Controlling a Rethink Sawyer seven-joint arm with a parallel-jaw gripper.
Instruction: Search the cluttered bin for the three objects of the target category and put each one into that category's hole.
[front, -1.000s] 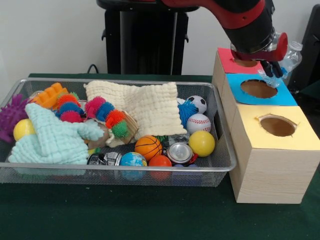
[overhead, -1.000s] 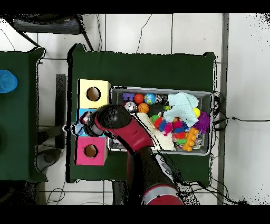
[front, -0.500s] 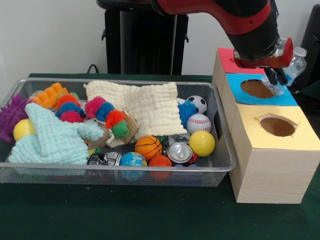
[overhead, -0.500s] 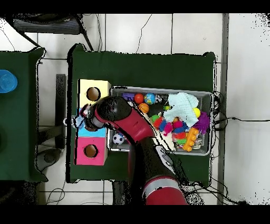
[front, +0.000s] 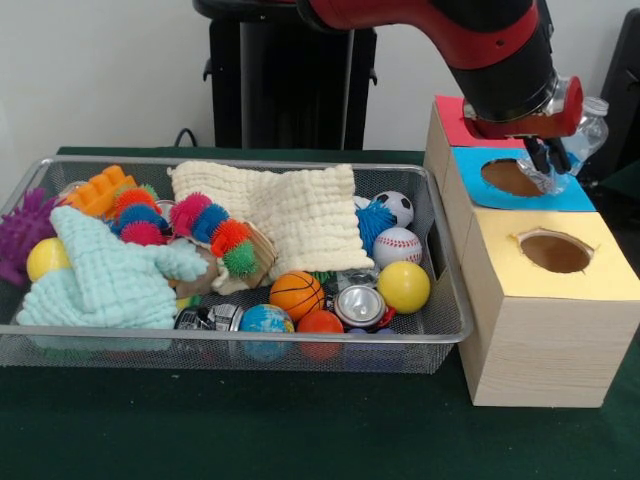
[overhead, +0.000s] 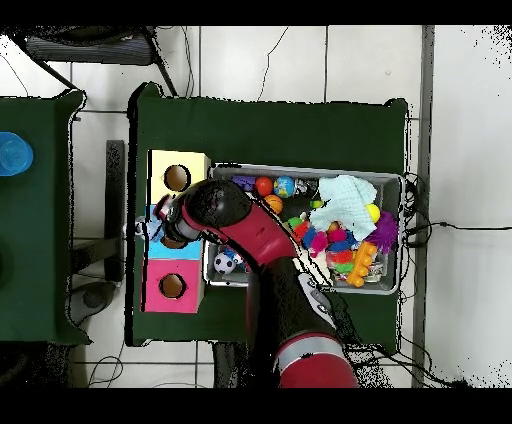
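Note:
My gripper (front: 548, 156) hangs over the blue-topped box (front: 575, 196), right at its round hole (front: 512, 177). It is shut on a clear plastic bottle (front: 586, 125) that has wrinkly walls and sticks out to the right of the wrist. In the overhead view the gripper (overhead: 158, 228) and the bottle (overhead: 147, 229) sit over the middle box. The wire mesh bin (front: 240, 164) stands to the left, full of toys and cloths. No other clear bottle shows in it; any may be hidden under the clutter.
A red-topped box (front: 452, 124) and a yellow-topped box (front: 598, 268), each with a hole, flank the blue one. The bin holds a cream cloth (front: 300, 215), a mint cloth (front: 105, 280), spiky toys, several balls and shiny cans (front: 360, 305).
The gripper with the bottle has moved a little closer to the blue box's hole. The arm's upper part has swung further over the bin.

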